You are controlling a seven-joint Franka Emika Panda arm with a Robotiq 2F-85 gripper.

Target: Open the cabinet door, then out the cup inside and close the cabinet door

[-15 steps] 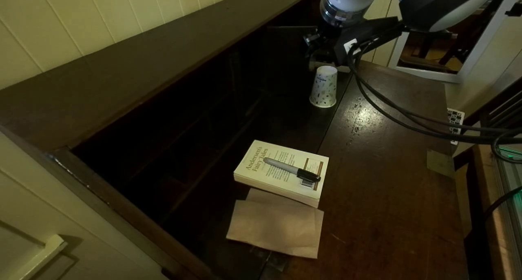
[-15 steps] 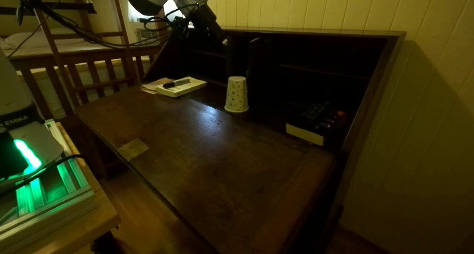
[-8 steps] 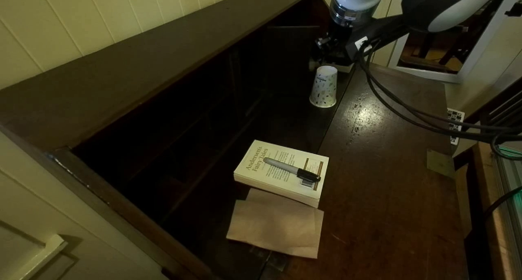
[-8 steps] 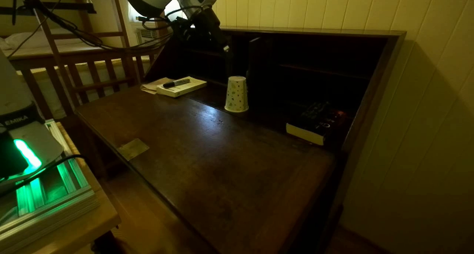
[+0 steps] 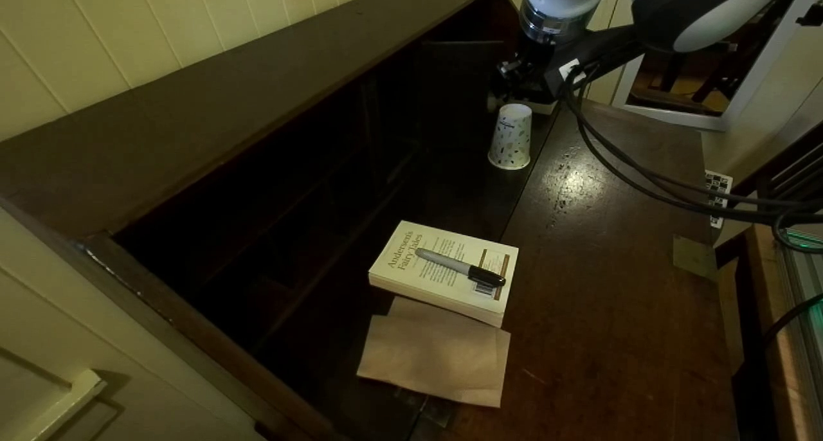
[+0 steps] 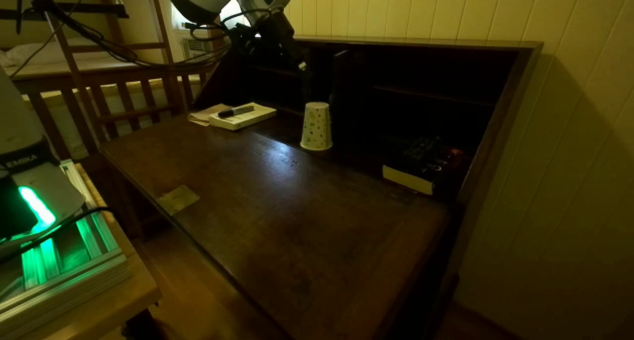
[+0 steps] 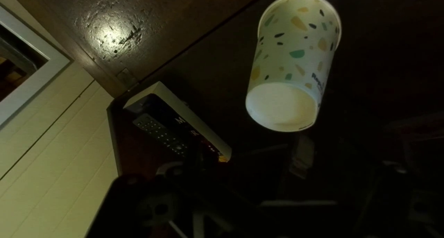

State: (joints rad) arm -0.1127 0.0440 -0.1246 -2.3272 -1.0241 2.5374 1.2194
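Cup (image 7: 295, 59), tapered, speckled, stands inverted on dark wood (image 5: 460, 197); near it I hold my gripper (image 7: 291, 163) tilted, fingers spread.

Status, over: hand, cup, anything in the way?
Hand open, cup not gripped. It stands upside down on the desk. Cabinet door open; unclear whether the nearby cup blocks its swing.

Arm (image 5: 697, 10) bent; wrist (image 5: 550, 24) tilted downward; end effector (image 7: 293, 165) spread wide.
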